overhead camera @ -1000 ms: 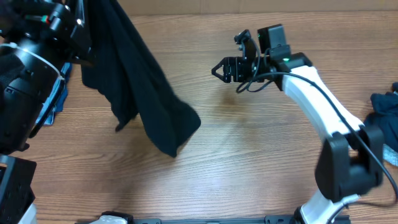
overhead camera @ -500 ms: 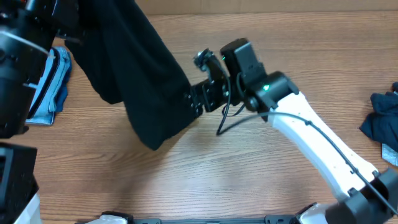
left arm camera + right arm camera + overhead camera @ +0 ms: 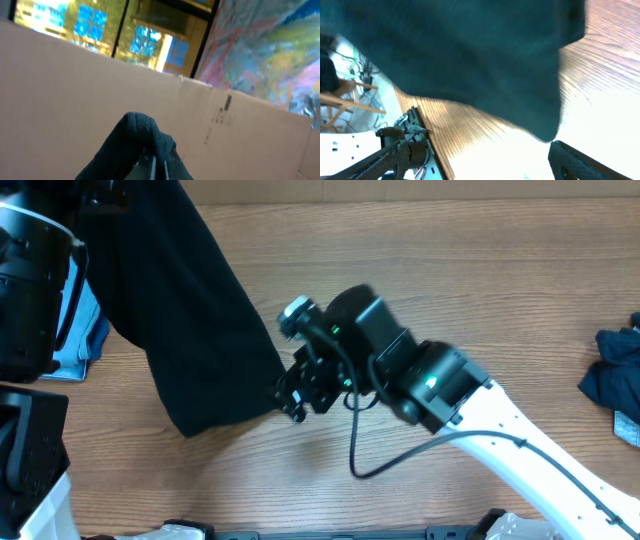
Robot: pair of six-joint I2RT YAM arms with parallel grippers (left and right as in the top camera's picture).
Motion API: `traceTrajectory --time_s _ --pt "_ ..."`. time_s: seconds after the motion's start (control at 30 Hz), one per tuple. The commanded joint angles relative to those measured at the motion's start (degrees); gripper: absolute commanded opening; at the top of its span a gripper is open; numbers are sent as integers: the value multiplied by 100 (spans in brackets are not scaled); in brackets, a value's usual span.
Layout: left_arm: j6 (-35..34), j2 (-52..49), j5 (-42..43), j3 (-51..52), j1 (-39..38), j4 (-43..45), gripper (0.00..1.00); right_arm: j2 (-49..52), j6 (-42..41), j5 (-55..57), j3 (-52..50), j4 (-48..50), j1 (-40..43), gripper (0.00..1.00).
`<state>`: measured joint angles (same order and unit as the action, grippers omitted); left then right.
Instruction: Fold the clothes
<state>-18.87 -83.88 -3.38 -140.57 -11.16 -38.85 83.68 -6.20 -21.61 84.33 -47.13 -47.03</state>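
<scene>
Wood-grain counter (image 3: 500, 280). Light blue denim garment (image 3: 90, 335) lies at the left edge, partly hidden. Dark navy garment (image 3: 610, 375) lies bunched at the right edge.

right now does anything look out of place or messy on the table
Nothing looks spilled or damaged. The black T-shirt hangs bunched from the shut left gripper at top left, not spread flat. A dark navy garment lies crumpled at the far right, and a light blue garment sits partly hidden at the far left.
</scene>
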Motion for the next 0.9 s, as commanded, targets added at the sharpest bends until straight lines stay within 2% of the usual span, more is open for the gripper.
traceTrajectory --time_s 0.0,0.2,0.33,0.63,0.8,0.87 --pt "144 -90 -374 -70 -15 289 4 -57 -146 966 66 22 -310 97" --pt "85 -203 -931 -70 -140 308 4 -55 -144 1025 66 -17 -306 99" --pt "149 -317 -1860 -70 -540 330 4 44 -144 1029 66 -11 -306 99" --pt "1303 -721 -4002 -70 -1679 1145 4 551 -146 1222 48 52 -306 99" --pt "2022 -824 -4581 -70 -2044 1864 4 662 -146 1569 42 162 -306 99" --pt "2109 -824 -4658 -70 -2096 2026 4 662 -146 1665 42 199 -306 99"
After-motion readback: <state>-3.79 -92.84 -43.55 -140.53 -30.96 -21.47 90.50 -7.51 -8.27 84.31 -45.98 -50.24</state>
